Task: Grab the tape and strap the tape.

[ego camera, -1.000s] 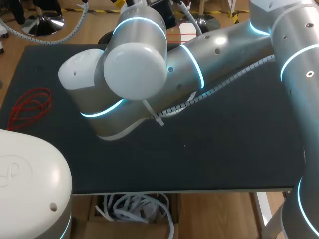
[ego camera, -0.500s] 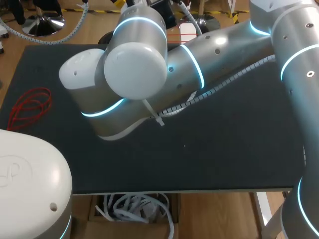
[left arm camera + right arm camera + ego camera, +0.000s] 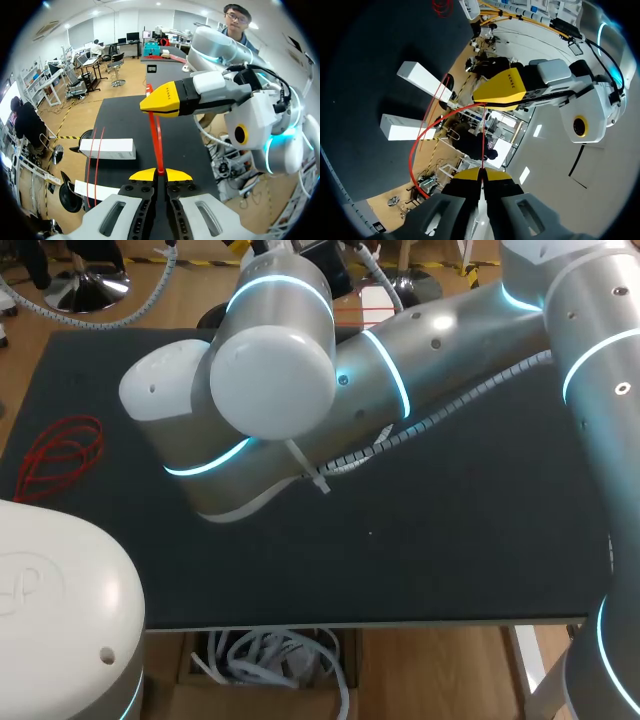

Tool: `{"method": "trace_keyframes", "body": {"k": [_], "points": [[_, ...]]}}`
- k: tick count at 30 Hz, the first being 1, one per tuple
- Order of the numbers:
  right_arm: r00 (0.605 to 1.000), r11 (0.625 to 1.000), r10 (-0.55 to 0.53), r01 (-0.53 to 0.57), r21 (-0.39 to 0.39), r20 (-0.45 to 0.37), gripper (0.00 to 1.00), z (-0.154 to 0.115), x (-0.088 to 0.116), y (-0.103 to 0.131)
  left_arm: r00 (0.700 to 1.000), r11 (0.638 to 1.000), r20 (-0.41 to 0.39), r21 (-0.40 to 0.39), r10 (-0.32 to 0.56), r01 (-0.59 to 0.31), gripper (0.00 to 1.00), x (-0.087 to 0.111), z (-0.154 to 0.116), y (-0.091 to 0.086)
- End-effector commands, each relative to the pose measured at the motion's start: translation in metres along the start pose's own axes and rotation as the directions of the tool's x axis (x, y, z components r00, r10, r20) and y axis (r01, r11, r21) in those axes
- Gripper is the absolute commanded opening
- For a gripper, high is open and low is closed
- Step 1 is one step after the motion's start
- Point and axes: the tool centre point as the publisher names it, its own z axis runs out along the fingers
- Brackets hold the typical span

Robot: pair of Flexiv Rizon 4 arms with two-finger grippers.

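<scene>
A thin red tape (image 3: pixel 156 142) runs taut from my left gripper (image 3: pixel 160 174), which is shut on one end, to my right gripper (image 3: pixel 161 101), shut on it just ahead. In the right wrist view the same red tape (image 3: pixel 483 140) rises from my right gripper (image 3: pixel 480 173) to the left gripper (image 3: pixel 501 91), and its slack hangs in a long loop (image 3: pixel 415 145) to one side. Both grippers are held above the black table (image 3: pixel 450 530). In the head view my arms hide both grippers and the tape between them.
A bundle of spare red tapes (image 3: pixel 58 454) lies at the table's left edge. Two white boxes (image 3: pixel 107 148) (image 3: pixel 95 189) lie on the black table under the grippers, seen also as white boxes (image 3: pixel 423 80) (image 3: pixel 403 128) in the right wrist view.
</scene>
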Motion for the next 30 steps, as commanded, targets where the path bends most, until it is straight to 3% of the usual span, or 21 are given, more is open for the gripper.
{"method": "trace_keyframes", "body": {"k": [1,30], "points": [[1.000,1.000,-0.006,0.006,-0.004,-0.007,0.00,-0.002,-0.001,0.003,1.000,1.000,-0.001,-0.003,-0.001,0.001,0.00,0.000,-0.001,0.000],[1.000,0.999,-0.030,0.030,-0.034,-0.003,0.00,-0.003,-0.005,0.029,1.000,1.000,-0.001,-0.003,-0.001,0.001,0.00,0.000,-0.001,0.000]]}}
